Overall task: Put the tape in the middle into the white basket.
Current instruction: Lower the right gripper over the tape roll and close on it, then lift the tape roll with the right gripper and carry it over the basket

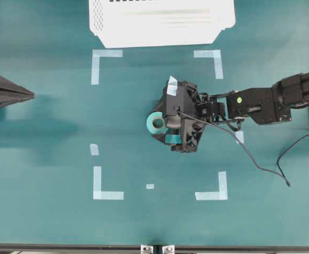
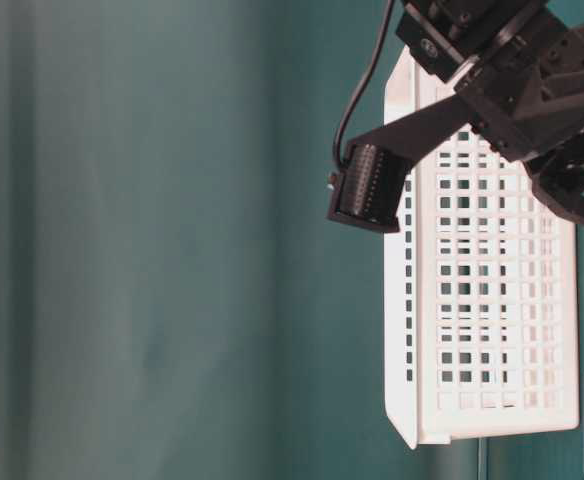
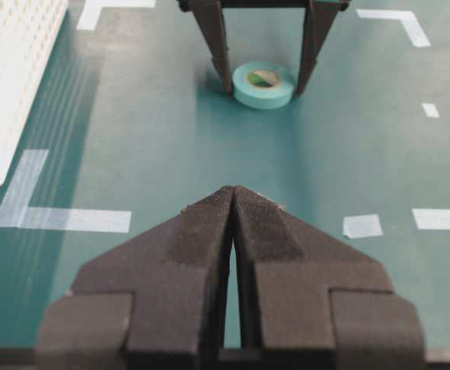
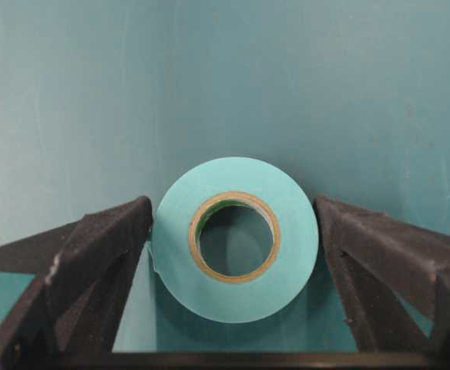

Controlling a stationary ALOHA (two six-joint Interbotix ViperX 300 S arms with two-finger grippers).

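Between the spread fingers of the right gripper (image 4: pixel 233 254), the tape (image 4: pixel 234 238) lies flat on the teal table (image 4: pixel 71 92), inside the pale corner marks (image 1: pixel 106 67) and well apart from the white basket (image 1: pixel 160 21) at the far edge. Both jaws stand wide, one just beside each flank of the roll, neither clearly pressing it. The roll looks light and stiff, with a smooth outer wall that may slip; the best hold is probably across its outer rim, low down. Only the right wrist view shows the narrow gaps. The left wrist view shows the left gripper (image 3: pixel 233 202) pressed together, holding nothing. The overhead view half hides the roll.
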